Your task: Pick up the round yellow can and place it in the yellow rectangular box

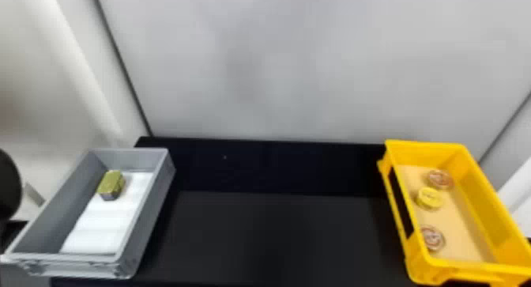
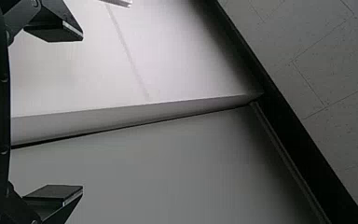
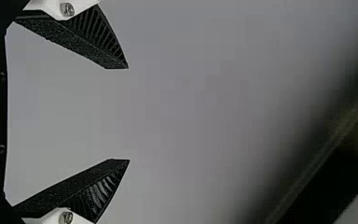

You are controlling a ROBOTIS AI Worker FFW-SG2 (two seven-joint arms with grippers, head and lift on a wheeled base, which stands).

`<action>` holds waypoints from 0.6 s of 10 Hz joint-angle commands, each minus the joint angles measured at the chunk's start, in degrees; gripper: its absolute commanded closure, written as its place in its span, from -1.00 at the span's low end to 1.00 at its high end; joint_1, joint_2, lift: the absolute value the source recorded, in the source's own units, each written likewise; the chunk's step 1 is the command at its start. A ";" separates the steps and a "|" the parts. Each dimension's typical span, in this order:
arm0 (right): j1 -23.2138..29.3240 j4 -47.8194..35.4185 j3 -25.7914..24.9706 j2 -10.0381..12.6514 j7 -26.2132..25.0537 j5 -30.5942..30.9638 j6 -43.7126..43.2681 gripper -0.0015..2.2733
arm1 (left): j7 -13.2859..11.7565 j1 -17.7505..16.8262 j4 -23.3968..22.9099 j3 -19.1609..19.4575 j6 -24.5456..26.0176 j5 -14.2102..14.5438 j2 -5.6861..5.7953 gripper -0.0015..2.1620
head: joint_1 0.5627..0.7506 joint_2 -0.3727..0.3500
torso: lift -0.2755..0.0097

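Job looks done — round yellow can (image 1: 430, 198) sits in yellow box (image 1: 490, 211), by table's (image 1: 276, 235) right edge, between far red-brown disc (image 1: 439, 179) and near red-brown disc (image 1: 433, 238). Left hand (image 2: 82, 112) and right hand (image 3: 128, 114) wide open, nothing held. Next move: just keep clear. Can squat; box smooth, like plastic. Grey box (image 1: 148, 223) near left edge — blocky green-gold can (image 1: 111, 183) on bumpy white lining (image 1: 98, 223).

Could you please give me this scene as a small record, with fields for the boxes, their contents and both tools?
yellow rectangular box: robot's right
its contents: round yellow can, between two reddish round items
grey box: robot's left
its contents: olive-green block, white liner
left tool: open, empty
right tool: open, empty
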 commanded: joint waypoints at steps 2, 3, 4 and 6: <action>-7.56 0.42 2.72 -2.86 -1.74 -1.17 -0.32 -0.96 | -0.27 -0.17 -0.44 1.90 0.44 0.04 1.33 -0.89 | 0.39 0.18 | 0.91; -8.79 0.69 3.34 -3.12 -2.27 -1.61 -0.85 -0.96 | -0.27 -0.09 -0.79 2.34 0.44 -0.05 1.68 -0.89 | 0.39 0.18 | 0.91; -9.93 0.78 4.31 -3.47 -2.97 -1.88 -1.38 -0.96 | -0.27 0.00 -1.06 2.78 0.44 -0.40 1.94 -0.89 | 0.39 0.18 | 0.91; -13.36 1.22 5.89 -4.09 -3.15 -2.49 -1.99 -0.96 | -0.18 -0.17 -1.85 4.10 0.70 -0.84 3.00 -0.89 | 0.39 0.18 | 0.91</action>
